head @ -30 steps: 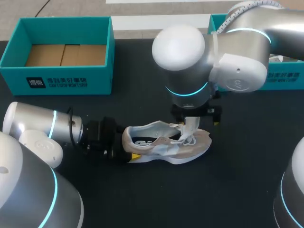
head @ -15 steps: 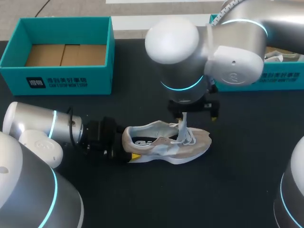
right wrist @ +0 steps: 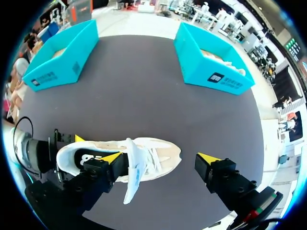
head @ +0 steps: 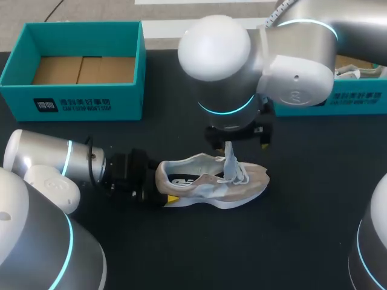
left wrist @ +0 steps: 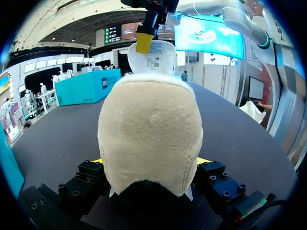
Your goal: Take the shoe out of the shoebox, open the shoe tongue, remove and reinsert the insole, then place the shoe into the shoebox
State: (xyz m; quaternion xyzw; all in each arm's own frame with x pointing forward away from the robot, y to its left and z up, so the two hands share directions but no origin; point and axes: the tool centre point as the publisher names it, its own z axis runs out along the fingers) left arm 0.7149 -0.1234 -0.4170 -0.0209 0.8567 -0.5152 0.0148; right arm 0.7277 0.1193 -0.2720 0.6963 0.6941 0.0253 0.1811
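A beige and white shoe (head: 211, 184) stands on its sole on the black table, toe to the right. My left gripper (head: 164, 192) is shut on its heel. In the left wrist view the padded heel (left wrist: 149, 129) fills the space between the yellow fingertips (left wrist: 201, 161). My right gripper (right wrist: 159, 159) hangs over the laces, fingers wide open. The white tongue (right wrist: 133, 167) stands upright against one of its fingers (right wrist: 111, 158) and is not pinched. In the head view the tongue (head: 230, 160) rises under the right wrist. The insole is visible.
An open teal shoebox (head: 72, 90) with a bare cardboard bottom stands at the back left. A second teal box (head: 357, 99) with something white in it stands at the back right. The right arm's big joints (head: 242, 54) hang over the table's middle.
My right arm has shifted left and slightly back, dragging the tongue from a rightward lean to upright. The left gripper and the shoe's heel have stayed put.
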